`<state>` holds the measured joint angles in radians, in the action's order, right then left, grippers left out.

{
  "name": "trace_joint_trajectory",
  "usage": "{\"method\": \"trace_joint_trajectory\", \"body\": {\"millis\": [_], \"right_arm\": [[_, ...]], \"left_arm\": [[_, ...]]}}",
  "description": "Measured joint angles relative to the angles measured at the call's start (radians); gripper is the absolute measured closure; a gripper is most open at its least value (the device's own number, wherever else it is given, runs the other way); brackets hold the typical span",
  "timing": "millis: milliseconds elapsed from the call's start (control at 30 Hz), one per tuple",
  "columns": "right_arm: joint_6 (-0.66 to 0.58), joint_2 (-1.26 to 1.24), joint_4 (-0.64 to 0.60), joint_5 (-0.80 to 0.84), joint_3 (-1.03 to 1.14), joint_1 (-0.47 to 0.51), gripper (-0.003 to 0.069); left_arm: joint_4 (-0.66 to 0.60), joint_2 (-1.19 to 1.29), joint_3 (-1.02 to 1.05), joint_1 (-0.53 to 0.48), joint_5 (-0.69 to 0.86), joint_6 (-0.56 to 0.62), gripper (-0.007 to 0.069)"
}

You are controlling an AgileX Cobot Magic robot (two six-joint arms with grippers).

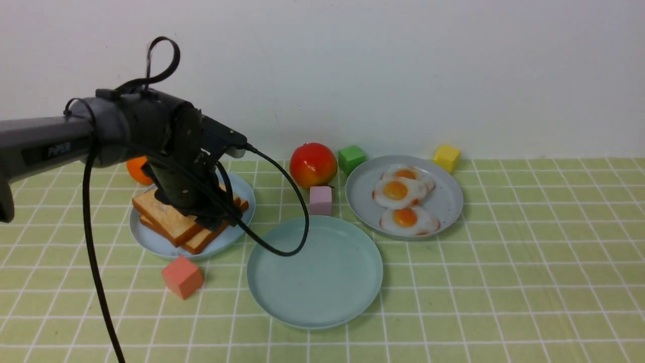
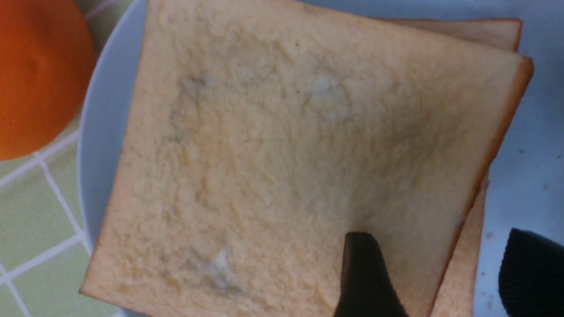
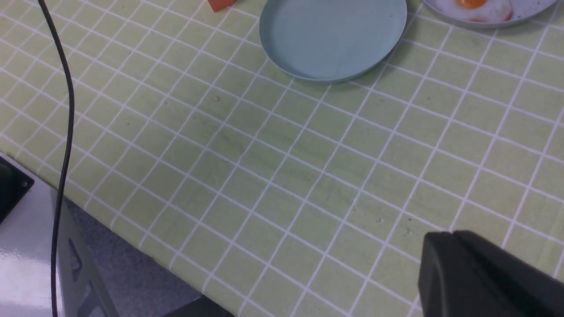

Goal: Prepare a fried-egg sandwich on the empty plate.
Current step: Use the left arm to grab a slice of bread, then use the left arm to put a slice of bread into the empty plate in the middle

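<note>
Golden-brown toast slices (image 1: 166,214) lie stacked on the sky-blue plate (image 1: 151,243), at 10 o'clock from the empty plate (image 1: 322,302). The empty plate sits bare at the centre of the green checked tablecloth (image 1: 529,282). The left gripper (image 1: 214,219) hangs over the stack. In the left wrist view its fingers (image 2: 365,273) are spread. One lies over the top slice (image 2: 286,154), and the other stands outside that slice's edge, above the plate. The jaws straddle the edge with nothing clamped. Contact between the inner finger and the bread cannot be told. Three fried eggs (image 1: 395,190) rest on the grey-lavender plate (image 1: 448,204), at 1 o'clock from the empty plate. A pink cube (image 1: 321,200) stands at 12 o'clock, just beyond the rim, and a coral cube (image 1: 182,276) at 9 o'clock. The right gripper (image 3: 484,273) shows only as a dark body at the edge of the right wrist view. Its fingers are nearly closed.
</note>
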<state>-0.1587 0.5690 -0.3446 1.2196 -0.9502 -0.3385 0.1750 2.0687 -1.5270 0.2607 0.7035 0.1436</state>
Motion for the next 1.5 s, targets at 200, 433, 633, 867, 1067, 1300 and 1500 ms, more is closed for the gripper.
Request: {"method": "trace_joint_trajectory", "body": {"millis": [200, 433, 633, 867, 1067, 1300, 1500], "right_arm": [[0.0, 0.0, 0.0, 0.0, 0.0, 0.0, 0.062], [0.0, 0.0, 0.0, 0.0, 0.0, 0.0, 0.061], [0.0, 0.0, 0.0, 0.0, 0.0, 0.0, 0.0603], [0.0, 0.0, -0.001, 0.0, 0.0, 0.0, 0.0597], [0.0, 0.0, 0.022, 0.0, 0.0, 0.0, 0.0594], [0.0, 0.0, 0.061, 0.0, 0.0, 0.0, 0.0592], [0.0, 0.0, 0.064, 0.0, 0.0, 0.0, 0.0592]], "left_arm": [[0.008, 0.025, -0.009, 0.0, 0.0, 0.0, 0.023], [0.028, 0.028, -0.011, -0.001, -0.003, 0.0, 0.042], [0.042, 0.028, -0.011, 0.0, -0.003, 0.006, 0.0574], [0.034, -0.008, -0.01, 0.007, 0.011, 0.007, 0.0591], [-0.028, -0.146, -0.008, 0.1, 0.079, -0.04, 0.0591], [-0.066, -0.173, -0.008, 0.343, 0.134, -0.062, 0.0594], [-0.002, -0.12, -0.008, 0.445, 0.081, -0.106, 0.0596]]}}
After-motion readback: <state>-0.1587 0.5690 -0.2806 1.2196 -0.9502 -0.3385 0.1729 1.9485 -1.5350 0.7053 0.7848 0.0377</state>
